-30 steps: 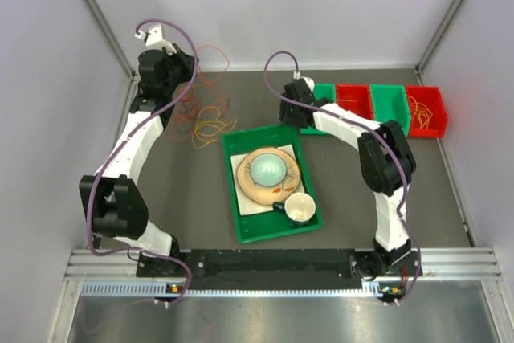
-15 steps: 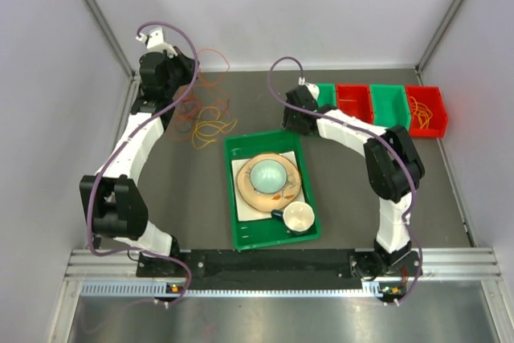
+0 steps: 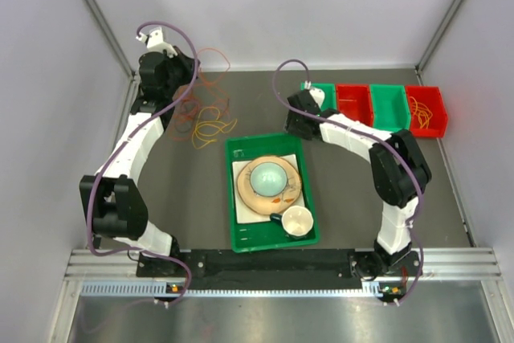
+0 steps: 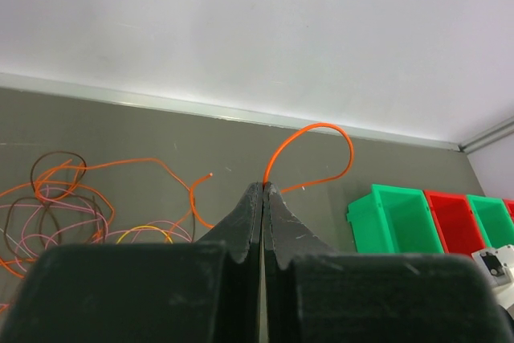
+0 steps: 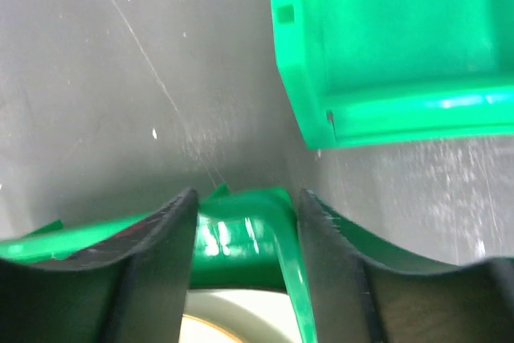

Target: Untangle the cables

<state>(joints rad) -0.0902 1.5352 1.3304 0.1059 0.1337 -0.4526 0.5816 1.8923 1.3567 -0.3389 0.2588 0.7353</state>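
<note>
A tangle of thin orange, yellow, pink and brown cables (image 3: 206,118) lies on the dark table at the far left; it also shows in the left wrist view (image 4: 64,210). My left gripper (image 3: 181,94) is over it. In the left wrist view the left gripper (image 4: 263,185) is shut on an orange cable (image 4: 317,128), which loops up from the tips. My right gripper (image 3: 299,122) is at the far right corner of the green tray (image 3: 234,222). In the right wrist view the right gripper (image 5: 246,198) has its jaws around that tray corner (image 5: 241,234).
The tray holds a plate with a pale green bowl (image 3: 267,174) and a cup (image 3: 295,219). Green and red bins (image 3: 385,106) stand in a row at the far right; the nearest green bin (image 5: 385,38) is just beyond my right gripper. Walls close the back and sides.
My right gripper has moved slightly nearer and right, and the green tray has turned and shifted nearer with it. My left arm has barely moved.
</note>
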